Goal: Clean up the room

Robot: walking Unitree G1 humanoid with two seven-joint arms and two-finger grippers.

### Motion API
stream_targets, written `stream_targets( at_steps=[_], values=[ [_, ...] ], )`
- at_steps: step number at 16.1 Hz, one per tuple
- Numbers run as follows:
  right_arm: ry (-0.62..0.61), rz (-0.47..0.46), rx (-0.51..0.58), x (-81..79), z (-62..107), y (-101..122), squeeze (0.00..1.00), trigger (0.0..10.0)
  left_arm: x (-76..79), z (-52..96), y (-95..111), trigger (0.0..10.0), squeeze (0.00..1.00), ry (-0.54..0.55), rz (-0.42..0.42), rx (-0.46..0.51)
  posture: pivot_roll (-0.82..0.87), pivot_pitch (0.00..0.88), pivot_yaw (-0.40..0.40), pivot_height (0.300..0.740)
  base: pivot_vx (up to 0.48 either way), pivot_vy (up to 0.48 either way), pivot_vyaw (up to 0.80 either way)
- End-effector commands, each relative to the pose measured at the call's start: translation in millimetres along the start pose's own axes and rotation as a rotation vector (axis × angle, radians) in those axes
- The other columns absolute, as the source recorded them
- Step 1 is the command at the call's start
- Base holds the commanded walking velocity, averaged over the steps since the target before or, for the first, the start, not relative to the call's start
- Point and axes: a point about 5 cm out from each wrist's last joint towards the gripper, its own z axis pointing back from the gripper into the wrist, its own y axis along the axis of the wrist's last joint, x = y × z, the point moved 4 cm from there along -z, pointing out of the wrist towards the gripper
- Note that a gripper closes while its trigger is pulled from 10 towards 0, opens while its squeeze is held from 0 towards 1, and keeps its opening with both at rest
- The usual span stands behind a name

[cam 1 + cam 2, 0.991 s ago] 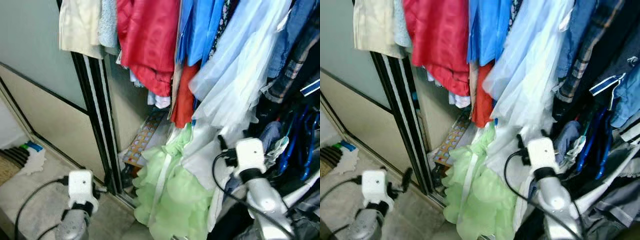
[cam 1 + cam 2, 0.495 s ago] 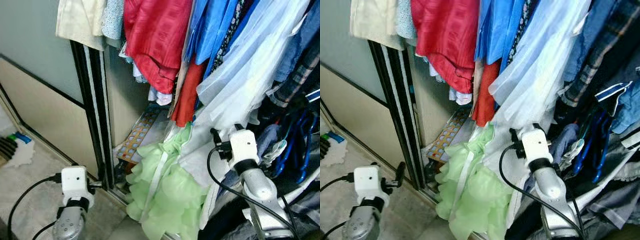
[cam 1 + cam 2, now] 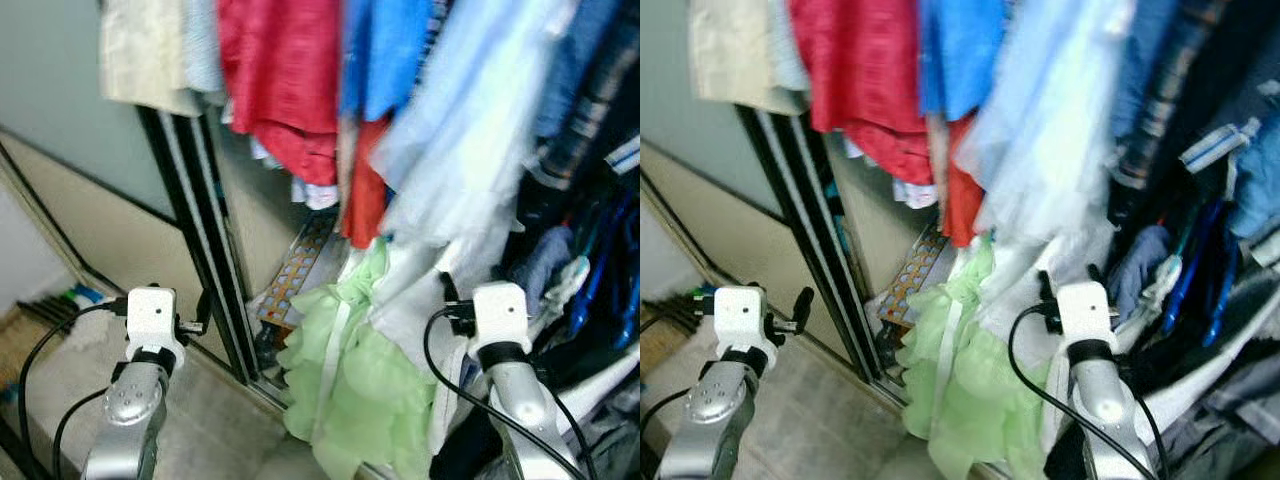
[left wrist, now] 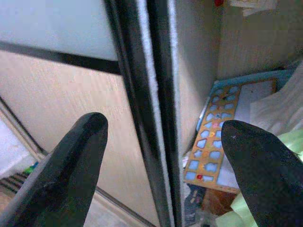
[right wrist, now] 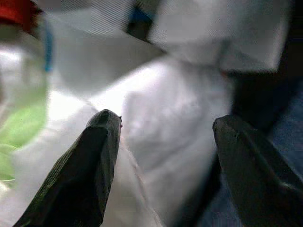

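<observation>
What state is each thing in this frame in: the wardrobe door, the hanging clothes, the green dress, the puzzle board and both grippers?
Sliding wardrobe door: slid open, its dark edge frame exposed.
Red garment: hanging.
Pale blue garment: hanging.
Light green dress: spilling low out of the wardrobe.
Puzzle board: leaning on the wardrobe's inner wall.
Left gripper: open, facing the door edge, holding nothing.
Right gripper: open, facing white fabric, holding nothing.

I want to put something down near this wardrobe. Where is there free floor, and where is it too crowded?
Free: the pale floor by the left gripper, bordered by the sliding door, its black frame and the green dress. Crowded: inside the wardrobe, where hanging clothes reach low over a puzzle board, and around the right gripper, which faces white fabric.
</observation>
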Motion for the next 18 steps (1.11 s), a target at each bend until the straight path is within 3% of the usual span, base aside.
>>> stream_targets(
  at_steps=[1,4,7,9,12,18],
  values=[
    [-0.027,-0.004,0.037,4.4,-2.9,9.9,0.0,10.0,-2.4,-0.3,-4.6,10.0,0.0,-0.003,0.004,-0.026,-0.08,0.006,0.067,0.74,0.0,0.0,0.0],
    [-0.002,-0.039,0.054,-2.1,-4.4,19.6,0.0,10.0,-0.9,4.3,0.3,10.0,0.0,-0.018,0.013,0.002,-0.08,0.006,0.014,0.74,0.0,0.0,0.0],
    [0.064,-0.003,0.037,-6.5,4.8,16.6,0.0,10.0,-9.1,23.3,-9.2,10.0,0.0,0.043,0.081,-0.007,-0.03,0.031,-0.036,0.74,0.0,0.0,0.0],
    [0.114,-0.01,0.027,-23.6,2.6,14.1,0.0,10.0,-14.7,35.3,-13.0,10.0,0.0,0.07,0.039,-0.031,0.01,0.051,-0.051,0.74,0.0,0.0,0.8],
    [0.155,-0.004,0.052,-38.9,-2.0,20.0,0.0,10.0,-20.1,44.0,-9.6,10.0,0.0,0.074,0.069,0.004,0.04,0.061,-0.046,0.74,0.0,0.0,0.8],
    [0.097,-0.024,0.029,-27.5,0.4,14.6,0.0,10.0,-0.9,36.0,-2.0,10.0,0.0,0.017,0.039,0.021,0.01,0.073,-0.015,0.74,0.0,0.0,0.8]
  ],
)
